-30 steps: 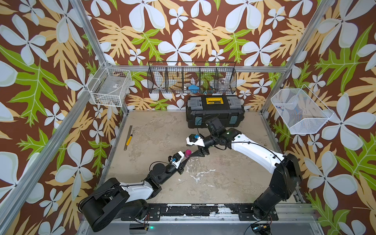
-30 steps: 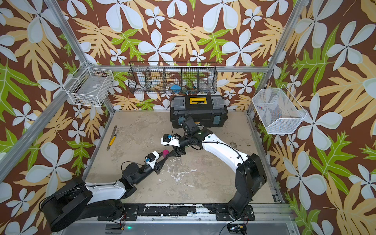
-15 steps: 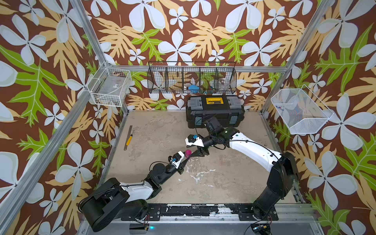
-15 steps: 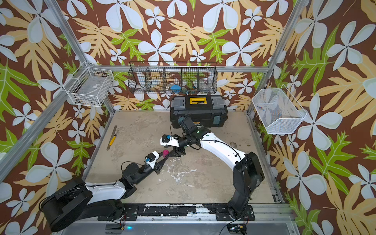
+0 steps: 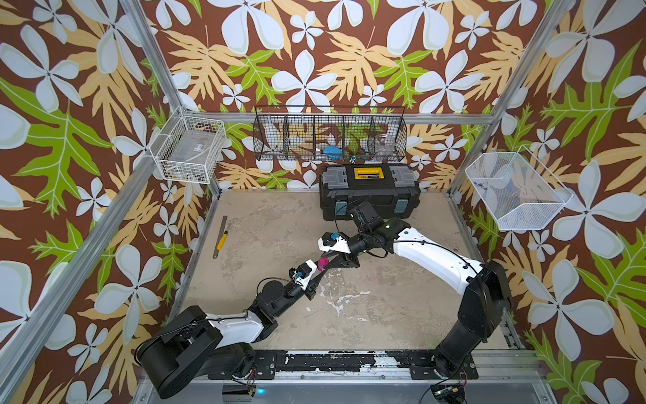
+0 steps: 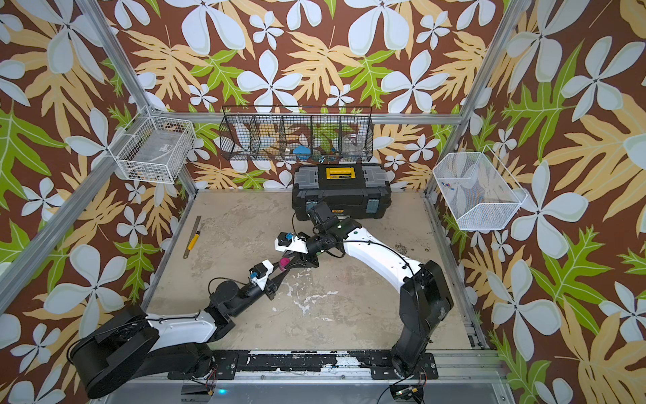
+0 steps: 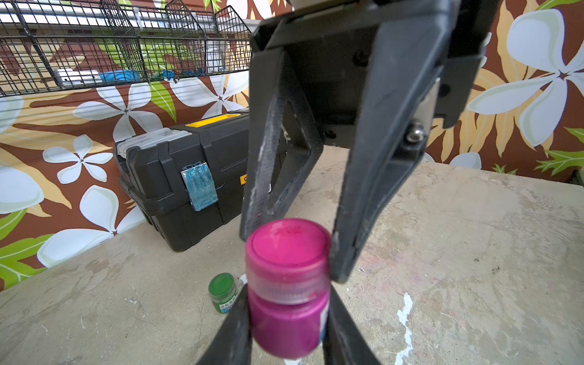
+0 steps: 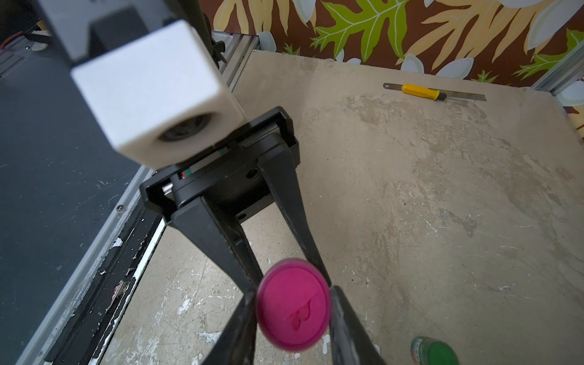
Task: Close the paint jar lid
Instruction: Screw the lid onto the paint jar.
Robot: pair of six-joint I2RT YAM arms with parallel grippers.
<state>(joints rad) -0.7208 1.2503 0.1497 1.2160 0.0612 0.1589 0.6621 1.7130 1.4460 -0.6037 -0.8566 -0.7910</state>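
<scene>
The magenta paint jar (image 7: 284, 328) being clamped by the left gripper (image 7: 287, 297), its lid (image 7: 286, 243), pinched in the right gripper (image 8: 293, 290), should be kept level while twisted.

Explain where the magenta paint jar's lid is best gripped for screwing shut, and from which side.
Grip the magenta lid across its round side wall, coming from the top side. The left gripper clamps the magenta paint jar by its body below the lid, so only the top is free, and the lid's opposite sides suit parallel fingers. The right gripper flanks it that way.
</scene>
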